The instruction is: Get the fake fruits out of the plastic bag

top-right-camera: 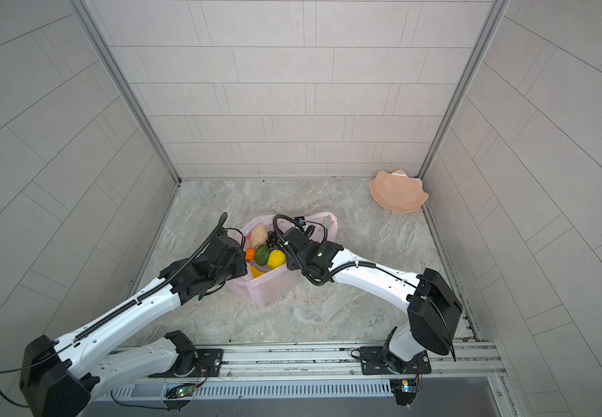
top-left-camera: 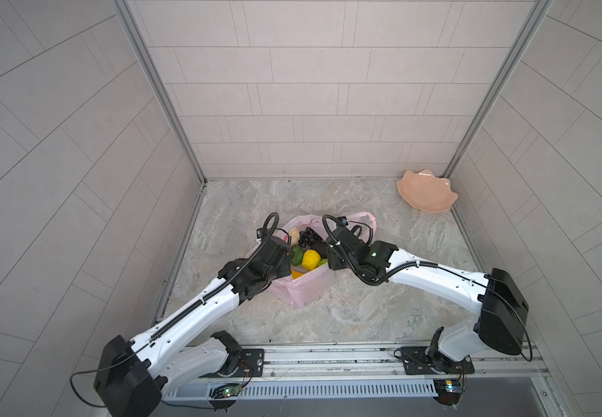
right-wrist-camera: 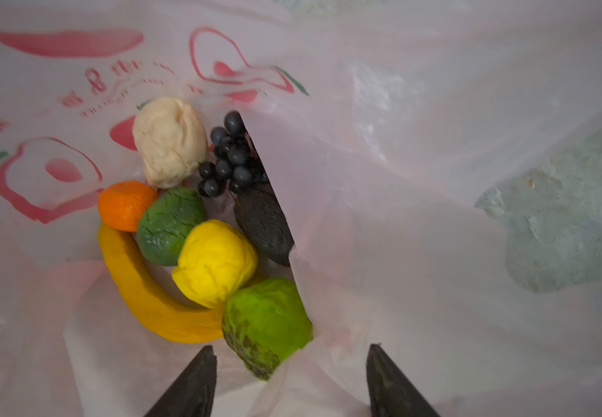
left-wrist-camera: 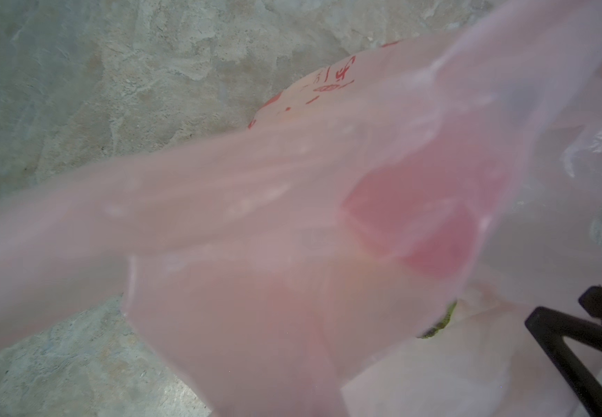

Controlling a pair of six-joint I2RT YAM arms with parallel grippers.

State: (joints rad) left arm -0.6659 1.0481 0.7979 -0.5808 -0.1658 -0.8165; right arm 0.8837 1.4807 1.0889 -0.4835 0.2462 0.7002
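While the bag (top-left-camera: pixel 304 289) sits open-mouthed mid-frame on the surface (top-left-camera: pixel 382 289) in both top views, every fruit lies inside it. At its left rim the left gripper (top-left-camera: pixel 286 252) is closed. It seems to pinch the film, which stretches across the left wrist view and hides the jaws.

The right wrist view shows the load: cream one (right-wrist-camera: pixel 169 140), orange (right-wrist-camera: pixel 126 205), banana (right-wrist-camera: pixel 140 289), dark green ball (right-wrist-camera: pixel 169 225), grapes (right-wrist-camera: pixel 229 162), yellow one (right-wrist-camera: pixel 214 263), dark one (right-wrist-camera: pixel 263 227), bright green ball (right-wrist-camera: pixel 267 325).

At the right rim the right gripper (right-wrist-camera: pixel 292 382) stands part-open and empty, its tips either side of the bright green ball and the bag's edge.

I judge the fruits light, hollow and fairly stiff — smooth enough to squirt from a hard pinch. Take the balls across the middle and the banana at mid-length. The film is thin and slack — likely to snag between the jaws.
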